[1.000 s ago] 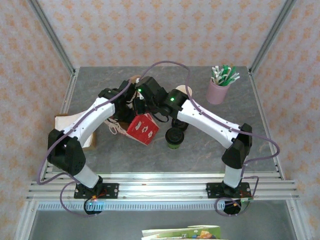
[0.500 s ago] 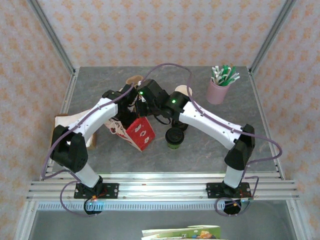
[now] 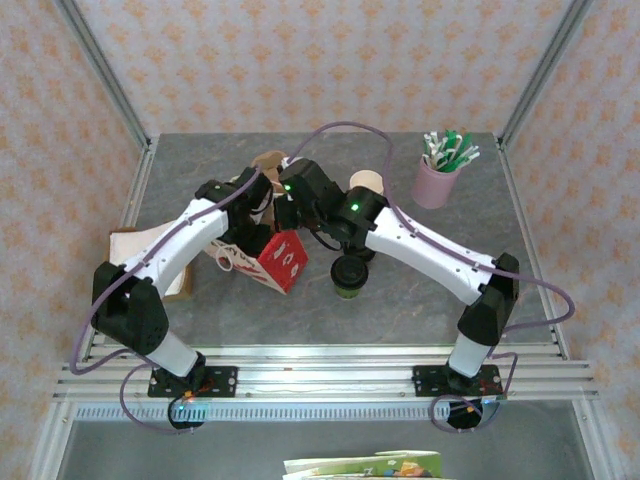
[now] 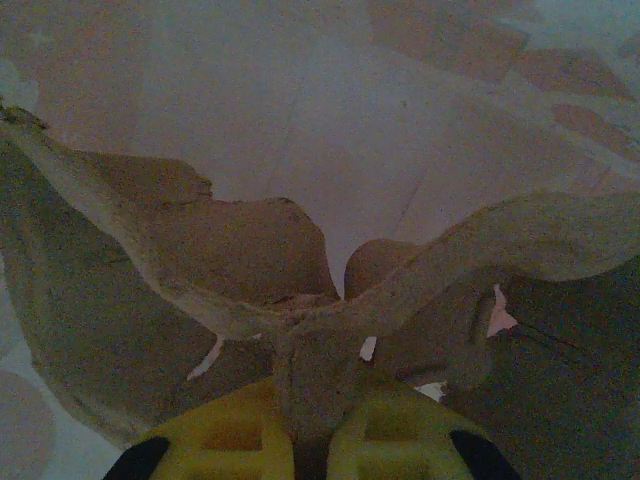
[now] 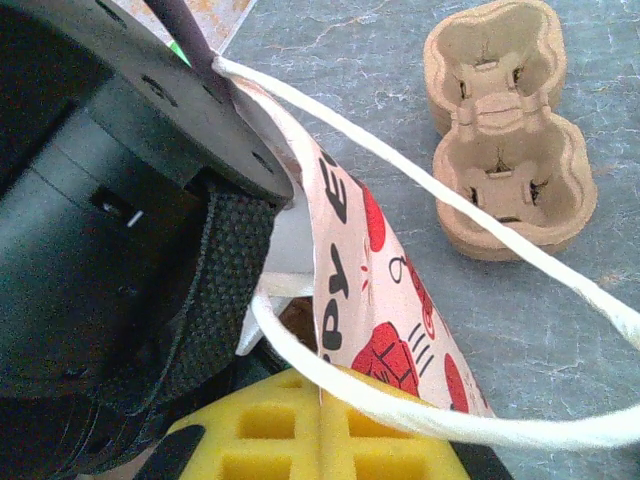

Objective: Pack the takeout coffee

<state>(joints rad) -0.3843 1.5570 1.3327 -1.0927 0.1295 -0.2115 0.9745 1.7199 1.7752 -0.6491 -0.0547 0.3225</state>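
The paper bag [image 5: 385,330] bears dark hand-drawn lettering among red shapes on its pink side, only partly readable, as "ppy E". Nothing beside the bag carries legible writing.

The paper bag [image 3: 283,258] is smooth printed paper, red and pink. Seen dimly from my left wrist, its inside looks pale, with the print showing faintly through. Its handle [image 5: 420,170] is white twisted cord. The cup carrier [image 5: 505,130] is rough, matt moulded pulp. My right gripper [image 5: 320,425] has matt yellow plastic fingers. The takeout coffee [image 3: 349,272] wears a black plastic lid. The table [image 3: 420,300] is grey and stone-veined.
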